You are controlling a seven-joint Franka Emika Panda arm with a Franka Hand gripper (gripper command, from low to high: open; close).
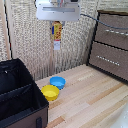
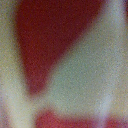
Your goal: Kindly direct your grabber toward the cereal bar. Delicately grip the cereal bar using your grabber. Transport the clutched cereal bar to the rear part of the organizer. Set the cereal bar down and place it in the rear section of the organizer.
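A: Where do we find the cereal bar (image 1: 57, 31)?

B: We see it hanging upright beneath the grabber (image 1: 57, 24), high above the wooden table (image 1: 95, 100), well clear of the organizer (image 1: 20, 95) at the exterior view's left.

A: And the jaws?

B: We read them as closed on the bar's upper end. The wrist view fills with blurred red and pale print (image 2: 50, 45). A blue bowl (image 1: 58, 82) and a yellow bowl (image 1: 50, 92) touch below; a drawer cabinet (image 1: 112, 42) stands right.
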